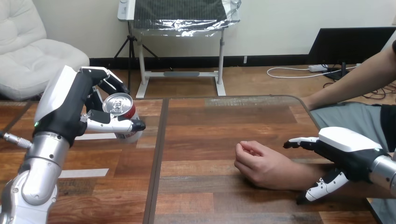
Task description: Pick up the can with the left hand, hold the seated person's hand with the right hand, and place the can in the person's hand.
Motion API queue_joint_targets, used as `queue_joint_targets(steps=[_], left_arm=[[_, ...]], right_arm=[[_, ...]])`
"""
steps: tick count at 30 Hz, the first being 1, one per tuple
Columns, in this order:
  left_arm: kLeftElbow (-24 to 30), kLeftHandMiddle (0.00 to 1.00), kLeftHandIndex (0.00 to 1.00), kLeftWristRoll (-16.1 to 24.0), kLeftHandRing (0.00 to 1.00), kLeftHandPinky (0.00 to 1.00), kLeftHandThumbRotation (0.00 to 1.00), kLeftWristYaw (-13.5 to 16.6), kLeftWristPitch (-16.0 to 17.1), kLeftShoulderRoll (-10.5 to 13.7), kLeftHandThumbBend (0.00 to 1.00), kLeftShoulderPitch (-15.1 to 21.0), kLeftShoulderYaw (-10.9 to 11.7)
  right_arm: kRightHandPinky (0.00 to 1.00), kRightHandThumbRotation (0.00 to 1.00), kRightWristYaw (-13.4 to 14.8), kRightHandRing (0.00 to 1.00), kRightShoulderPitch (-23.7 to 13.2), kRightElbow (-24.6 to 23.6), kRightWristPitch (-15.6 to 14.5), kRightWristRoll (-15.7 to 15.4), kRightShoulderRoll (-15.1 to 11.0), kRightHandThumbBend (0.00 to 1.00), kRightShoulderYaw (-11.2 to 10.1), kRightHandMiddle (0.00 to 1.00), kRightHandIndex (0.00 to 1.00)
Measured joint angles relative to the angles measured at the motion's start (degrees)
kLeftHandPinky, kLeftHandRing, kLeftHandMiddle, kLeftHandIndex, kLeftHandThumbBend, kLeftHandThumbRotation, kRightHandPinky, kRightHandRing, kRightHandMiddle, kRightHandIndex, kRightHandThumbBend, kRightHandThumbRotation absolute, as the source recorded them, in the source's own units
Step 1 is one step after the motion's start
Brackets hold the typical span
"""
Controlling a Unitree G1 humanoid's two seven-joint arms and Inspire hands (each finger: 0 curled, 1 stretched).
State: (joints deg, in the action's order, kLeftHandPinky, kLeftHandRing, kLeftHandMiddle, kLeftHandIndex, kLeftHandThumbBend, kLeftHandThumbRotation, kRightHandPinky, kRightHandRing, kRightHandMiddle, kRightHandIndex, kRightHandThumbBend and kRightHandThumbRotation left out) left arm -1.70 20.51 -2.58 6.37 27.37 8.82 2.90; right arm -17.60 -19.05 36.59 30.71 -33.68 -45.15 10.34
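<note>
Right hand: the right hand (pixel 348 149) is seen at the lower right of the frame, set over the person's forearm (pixel 303 173). Its fingers (pixel 299 141) are stretched out along the forearm's far side and its thumb (pixel 324 185) is kept on the near side. The hand is spread rather than clenched, and a firm hold on the forearm cannot be made out.
Person's hand: the person's hand (pixel 259 163) is laid on the table (pixel 210 135) just right of centre, loosely curled. It lies just left of the right hand's fingertips.
Open room: bare wood is left between the person's hand and the dark seam (pixel 156 163) that runs up the table left of centre. Two pale strips (pixel 79 173) are seen on the wood at the lower left.
Left hand: the left hand (pixel 70 105) is raised at the upper left and is closed round the can (pixel 122 112). The thumb is laid across the can's front and the fingers are curled behind it.
Can: the can is tipped, with its silver top turned toward the camera and red shown on its side. It is held well apart from the person's hand, left of the seam.
Edges: the table's far edge (pixel 233 98) is seen just beyond the can, and its rounded far right corner is seen in the upper right.
</note>
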Motion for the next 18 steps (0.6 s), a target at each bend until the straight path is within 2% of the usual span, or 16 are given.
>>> queue_joint_targets(steps=[18], left_arm=[[0.0,0.34,0.39,-0.6,0.18,0.14,0.00,0.0,1.4,0.0,0.85,0.0,0.6]], right_arm=[[0.87,0.37,0.0,0.88,-2.0,1.5,-2.5,-0.6,0.0,1.00,1.2,0.90,0.90]])
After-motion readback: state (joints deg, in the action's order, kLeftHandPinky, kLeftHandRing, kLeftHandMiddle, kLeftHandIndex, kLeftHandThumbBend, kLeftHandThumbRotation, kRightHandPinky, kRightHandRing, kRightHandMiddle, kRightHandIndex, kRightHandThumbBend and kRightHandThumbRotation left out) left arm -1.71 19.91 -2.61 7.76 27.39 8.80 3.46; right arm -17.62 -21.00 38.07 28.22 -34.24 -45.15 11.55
